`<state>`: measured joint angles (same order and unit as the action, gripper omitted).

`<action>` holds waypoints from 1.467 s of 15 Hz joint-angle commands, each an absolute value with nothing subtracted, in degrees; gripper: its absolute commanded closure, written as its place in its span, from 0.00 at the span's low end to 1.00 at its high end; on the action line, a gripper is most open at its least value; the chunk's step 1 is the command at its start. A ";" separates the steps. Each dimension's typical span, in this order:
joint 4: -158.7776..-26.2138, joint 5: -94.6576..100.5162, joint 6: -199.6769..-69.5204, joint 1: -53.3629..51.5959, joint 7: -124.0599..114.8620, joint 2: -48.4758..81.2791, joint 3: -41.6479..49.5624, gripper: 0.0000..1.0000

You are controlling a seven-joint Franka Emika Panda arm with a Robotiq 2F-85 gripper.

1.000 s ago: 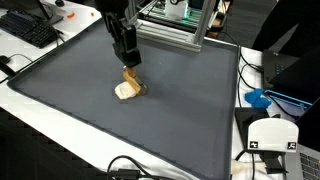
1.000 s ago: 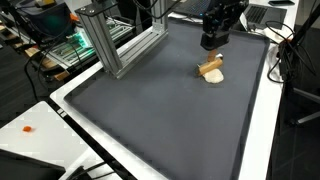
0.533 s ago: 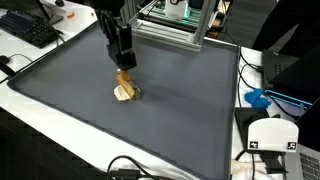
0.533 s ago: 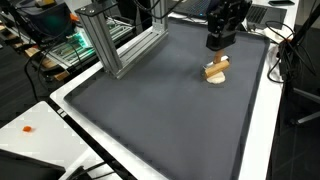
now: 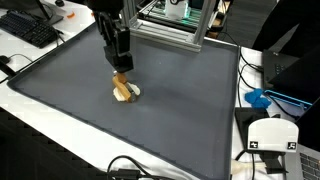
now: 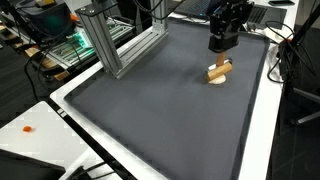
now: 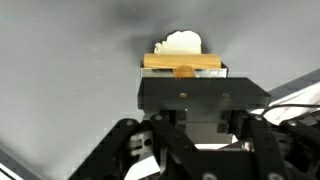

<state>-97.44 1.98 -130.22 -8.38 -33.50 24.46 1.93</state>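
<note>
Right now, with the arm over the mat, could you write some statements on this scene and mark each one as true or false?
1. The tool grips a wooden block. True.
2. A pale piece lies on the mat, close by the block. True.
3. The mat is bright red. False: it is dark grey.
4. A keyboard lies in the middle of the mat. False: the keyboard lies off the mat, past one corner.

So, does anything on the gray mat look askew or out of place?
Only the wooden block: it hangs tilted from the gripper, its lower end on or just over a pale round piece on the gray mat. Nothing looks spilled or broken.
</note>
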 commanded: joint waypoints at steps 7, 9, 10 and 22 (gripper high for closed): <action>-98.20 4.43 -135.41 -9.23 -37.74 26.12 3.70 0.65; -98.24 4.53 -135.50 -9.26 -37.86 26.15 3.81 0.65; -98.23 4.19 -135.02 -9.13 -37.62 26.14 3.63 0.65; -98.24 1.62 -127.29 -8.49 -32.16 25.32 1.50 0.65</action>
